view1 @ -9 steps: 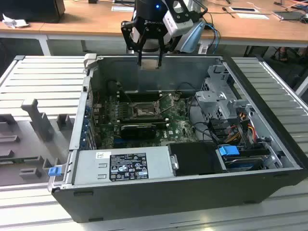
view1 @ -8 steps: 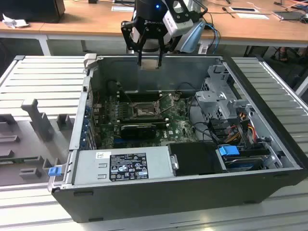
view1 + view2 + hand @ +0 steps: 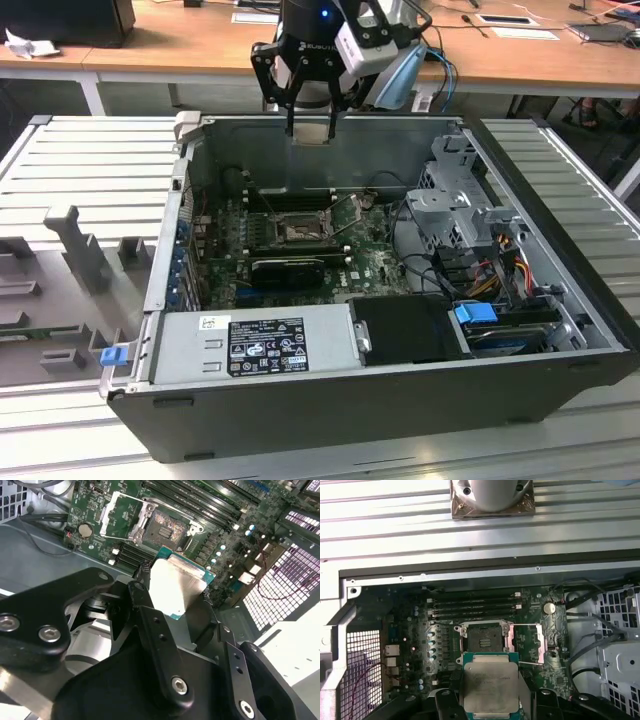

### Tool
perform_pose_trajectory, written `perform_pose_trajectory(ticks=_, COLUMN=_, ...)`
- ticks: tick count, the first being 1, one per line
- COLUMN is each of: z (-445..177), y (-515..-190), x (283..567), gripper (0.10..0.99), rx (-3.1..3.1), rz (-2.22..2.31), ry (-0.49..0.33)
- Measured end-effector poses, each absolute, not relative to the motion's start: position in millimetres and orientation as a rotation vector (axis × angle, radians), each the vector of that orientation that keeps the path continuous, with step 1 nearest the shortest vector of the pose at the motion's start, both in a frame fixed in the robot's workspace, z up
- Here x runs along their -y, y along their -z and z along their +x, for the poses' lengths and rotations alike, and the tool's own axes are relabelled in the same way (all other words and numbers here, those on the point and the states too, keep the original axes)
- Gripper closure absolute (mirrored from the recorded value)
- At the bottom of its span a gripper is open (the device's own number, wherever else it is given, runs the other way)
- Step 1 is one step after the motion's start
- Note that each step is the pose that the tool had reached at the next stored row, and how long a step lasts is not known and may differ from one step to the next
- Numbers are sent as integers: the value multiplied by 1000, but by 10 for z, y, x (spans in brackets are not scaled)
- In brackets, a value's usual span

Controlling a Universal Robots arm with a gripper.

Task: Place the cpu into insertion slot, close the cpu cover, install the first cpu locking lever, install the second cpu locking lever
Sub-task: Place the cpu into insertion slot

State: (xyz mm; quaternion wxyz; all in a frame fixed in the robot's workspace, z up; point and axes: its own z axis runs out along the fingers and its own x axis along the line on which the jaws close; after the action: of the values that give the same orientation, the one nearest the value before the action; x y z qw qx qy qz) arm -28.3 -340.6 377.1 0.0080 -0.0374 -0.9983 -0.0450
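The gripper (image 3: 312, 130) hangs above the far wall of the open computer case (image 3: 330, 415). Its fingers are drawn in on the cpu (image 3: 490, 686) and pinch it by two opposite edges, and the silvery top face shows in both wrist views. The chip is up in the air, well apart from the motherboard (image 3: 365, 262) below. Down on that board the insertion slot (image 3: 482, 636) lies bare, with its dark recessed centre in plain sight. The cpu cover (image 3: 527, 644) is swung open on its hinge just beside the slot, and green board shows through its window. In the exterior view the case lies on its side on a ribbed metal table (image 3: 90, 160), with a labelled power supply (image 3: 270, 345) along its near wall.
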Motion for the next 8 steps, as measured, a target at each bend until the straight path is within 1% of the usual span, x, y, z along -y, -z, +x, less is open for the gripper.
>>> perform_pose_trajectory(ticks=8, z=-284, y=-3769, x=3407, gripper=557, rx=3119, rz=-185, ry=141)
